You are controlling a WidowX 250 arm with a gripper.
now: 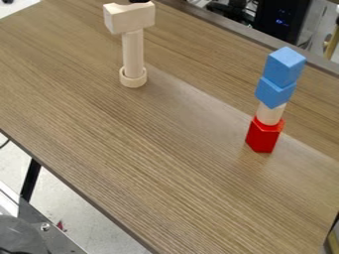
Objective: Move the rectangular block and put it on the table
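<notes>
Item one: the rectangular block (pixel 130 18), pale wood with a shallow hollow in its upper side, sits crosswise on top of a slim wooden column (pixel 133 52). The column stands upright in a round wooden collar (pixel 134 78) on the table (pixel 142 149). I judge that the collar is there to widen the footing, since the block makes the stack top-heavy.

Item two: a small black part, which I take to be the gripper (pixel 139 1), is at the hollow of the block. Whether it is released, clenched or grasping the block, I cannot tell. That position would suit a hold from above, which spares the column a sideways push.

Item three: well apart, a second stack has a red block (pixel 263 135) as its base, a short pale cylinder (pixel 270 113) above, then a lower blue block (pixel 275 92) and an upper blue block (pixel 285 67). It leans slightly to my eye.

Finding: the task is unfinished, the block being raised off the tabletop. The next move calls for a firm hold and a straight lift. Principal hazard: a sideways drag could topple the column.
</notes>
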